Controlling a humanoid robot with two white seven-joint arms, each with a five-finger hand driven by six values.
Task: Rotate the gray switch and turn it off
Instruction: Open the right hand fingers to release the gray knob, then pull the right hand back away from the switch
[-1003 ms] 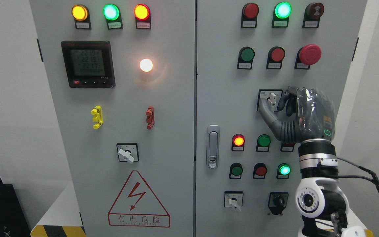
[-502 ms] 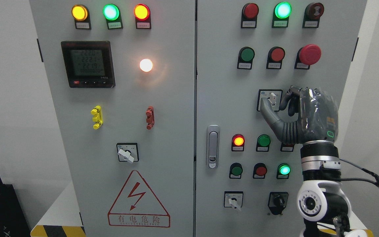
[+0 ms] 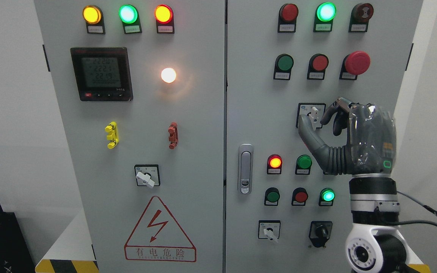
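Observation:
The gray rotary switch (image 3: 314,112) sits on a square plate on the cabinet's right door (image 3: 256,113), and its pale handle points up, tilted slightly. My right hand (image 3: 314,120) reaches up from the lower right and pinches it. The thumb (image 3: 305,127) presses the handle's lower left and the index finger (image 3: 328,112) curls in from the right. The other fingers are tucked behind. The hand hides the plate's right edge. My left arm is out of view.
Two similar gray switches sit lower on the panel, one on the left door (image 3: 145,176) and one at the bottom right (image 3: 269,231), beside a black knob (image 3: 320,230). A red mushroom button (image 3: 357,62) is above my hand. Lit lamps (image 3: 275,162) and a door latch (image 3: 245,168) lie close by.
My right wrist and palm have shifted right and down while thumb and index stay at the switch. The handle's angle looks nearly unchanged.

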